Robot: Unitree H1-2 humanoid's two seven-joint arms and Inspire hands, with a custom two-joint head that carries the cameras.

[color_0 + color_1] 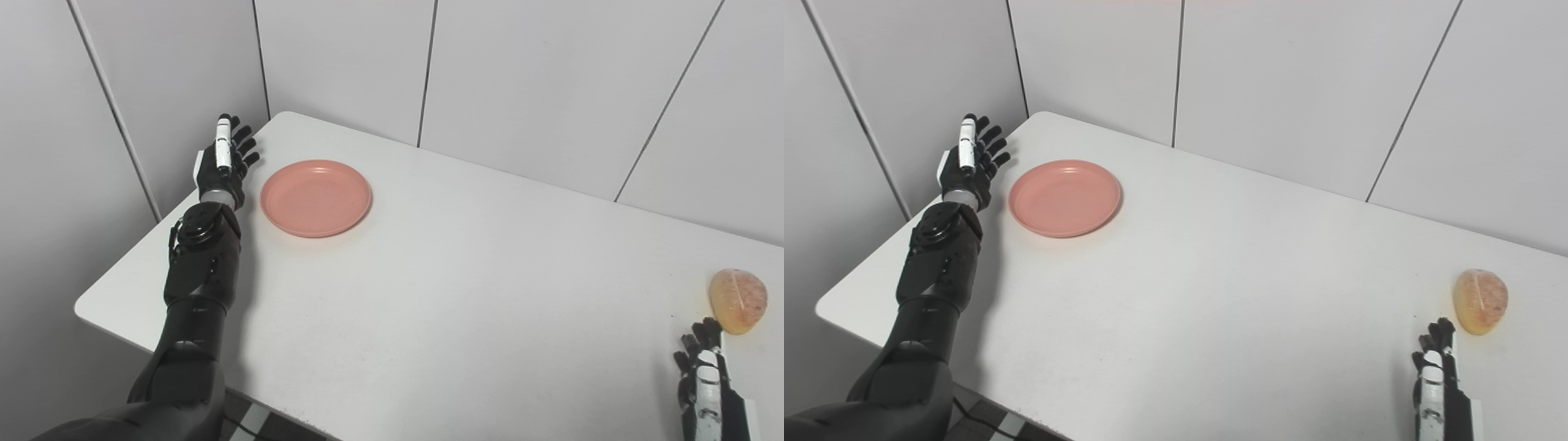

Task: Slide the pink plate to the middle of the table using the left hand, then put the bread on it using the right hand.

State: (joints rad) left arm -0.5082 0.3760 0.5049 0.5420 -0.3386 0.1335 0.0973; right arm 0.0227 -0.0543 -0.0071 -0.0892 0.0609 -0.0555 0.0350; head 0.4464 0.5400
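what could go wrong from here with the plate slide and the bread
1. The left hand is open beside the round pink plate, at its far-left side near the white table's corner; a glancing push may spin the plate rather than slide it to the middle.
2. The rounded golden bread roll lies near the table's right side, just beyond the right hand; a clumsy reach could nudge it farther away.

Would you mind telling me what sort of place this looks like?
Probably a robot test booth: a bare white table boxed in by plain white wall panels, holding only a pink plate and a bread.
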